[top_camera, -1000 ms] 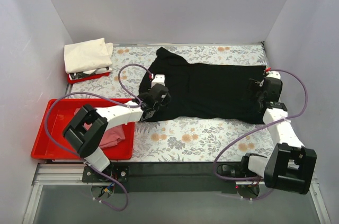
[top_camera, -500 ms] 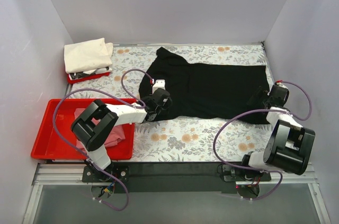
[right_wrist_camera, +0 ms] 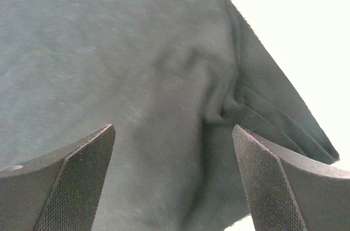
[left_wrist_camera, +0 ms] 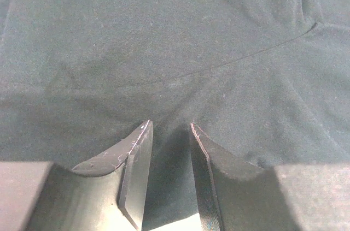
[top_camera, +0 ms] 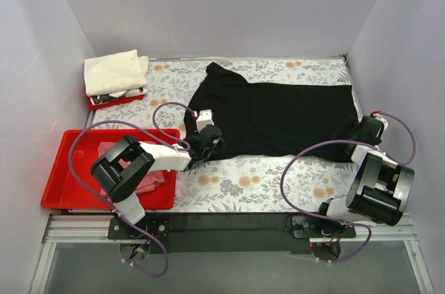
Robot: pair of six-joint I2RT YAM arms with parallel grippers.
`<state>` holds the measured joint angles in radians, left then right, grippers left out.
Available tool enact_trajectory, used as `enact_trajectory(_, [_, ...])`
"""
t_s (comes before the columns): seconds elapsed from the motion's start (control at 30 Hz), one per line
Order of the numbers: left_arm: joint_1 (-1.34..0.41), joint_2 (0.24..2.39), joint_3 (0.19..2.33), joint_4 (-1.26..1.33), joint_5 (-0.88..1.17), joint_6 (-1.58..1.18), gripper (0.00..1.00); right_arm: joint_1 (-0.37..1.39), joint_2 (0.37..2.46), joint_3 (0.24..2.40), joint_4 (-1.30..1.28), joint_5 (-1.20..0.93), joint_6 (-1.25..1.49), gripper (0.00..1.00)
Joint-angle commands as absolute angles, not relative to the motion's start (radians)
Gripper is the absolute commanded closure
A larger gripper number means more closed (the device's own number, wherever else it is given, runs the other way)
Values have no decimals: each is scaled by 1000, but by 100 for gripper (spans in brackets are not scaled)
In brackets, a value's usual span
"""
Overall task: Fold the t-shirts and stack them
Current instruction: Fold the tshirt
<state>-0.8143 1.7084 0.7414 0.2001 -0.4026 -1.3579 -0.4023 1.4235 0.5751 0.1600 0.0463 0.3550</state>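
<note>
Black t-shirt [top_camera: 278,117] long axis left-right; left end effector [left_wrist_camera: 170,124] part open over it, right end effector [right_wrist_camera: 173,128] spread.

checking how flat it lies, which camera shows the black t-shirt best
Top external: the whole black t-shirt shows, spread on the floral table. Left wrist shows only cloth and a seam, below the part-open left gripper. Right wrist shows one wrinkled edge between the fingers of the open right gripper.
</note>
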Motion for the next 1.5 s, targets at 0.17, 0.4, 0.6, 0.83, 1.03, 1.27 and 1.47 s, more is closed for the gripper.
enact_trajectory(0.17, [-836,1675,618,8,-341,-1355,67,-471,1278,491,84,250,345,17])
enact_trajectory(0.4, [-836,1637,621,9,-367,-1339,67,-494,1234,496,77,180,318,24])
enact_trajectory(0.6, [-836,1554,666,-31,-370,-1316,67,-494,1135,506,101,175,267,25])
enact_trajectory(0.83, [-836,1516,759,-109,-391,-1255,66,-499,1236,560,75,239,238,31])
enact_trajectory(1.03, [-834,1514,785,-130,-394,-1256,66,-503,1313,580,94,252,221,40])
enact_trajectory(1.27, [-836,1548,805,-158,-396,-1278,66,-508,1403,607,114,226,210,49])
enact_trajectory(1.47, [-836,1572,821,-184,-413,-1284,66,-511,1402,604,107,213,210,63])
